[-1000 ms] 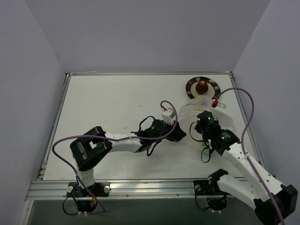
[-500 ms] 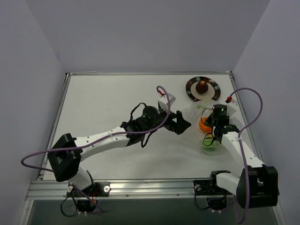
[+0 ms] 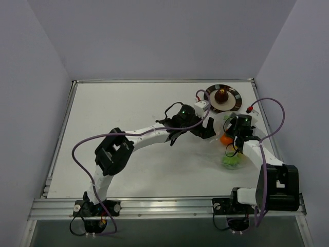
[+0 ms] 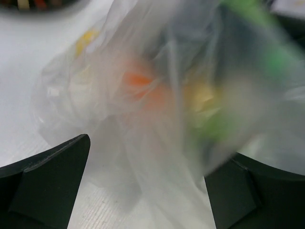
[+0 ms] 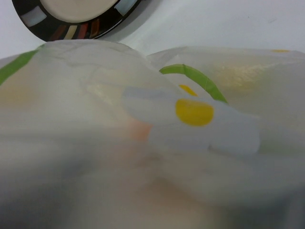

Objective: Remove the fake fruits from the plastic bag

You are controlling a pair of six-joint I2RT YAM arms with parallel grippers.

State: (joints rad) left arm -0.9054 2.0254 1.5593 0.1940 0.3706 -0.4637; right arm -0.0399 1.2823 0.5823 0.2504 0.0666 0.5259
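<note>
Plastic bag (image 3: 216, 148) lies at the right side of the desk (image 3: 123, 110), on the near side of the plate (image 3: 207, 96), with both arms meeting at it.

Change over the last second:
- The left arm (image 3: 149, 135) swung from mid-desk out to the right, so the left jaws are now at the bag's left edge.
- The right arm (image 3: 257, 154) moved lower and a little to the right, so the right jaws are now at the bag's upper right.
- That move uncovered more of the bag. The orange fruit (image 3: 225, 139) and the green fruit (image 3: 231, 161) show now; neither showed a second ago under the right arm.
- The dark red fruit (image 3: 221, 95) on the plate has kept the same spot throughout.

So one fruit is out and no new one has left the bag. The left wrist view shows the orange fruit (image 4: 143, 83), a yellow fruit (image 4: 200, 95) and green, all blurred behind the film. My read is that this is an early stage, with the arms lining up a grip on the film.

Left jaws: wide apart, fingers (image 4: 45, 188) on either side of the bunched film, not closed, nothing held.
Right jaws: the film fills the right wrist view and its own fingers show only as dark smudges through it. They are open, but the top view is too small, so I cannot tell whether they are holding the bag.

Writing: none readable, no brand. The bag carries only a print, a white daisy (image 5: 194, 113) with a yellow centre and green strokes (image 5: 190, 76). The plate rim has coloured blocks but no letters.
</note>
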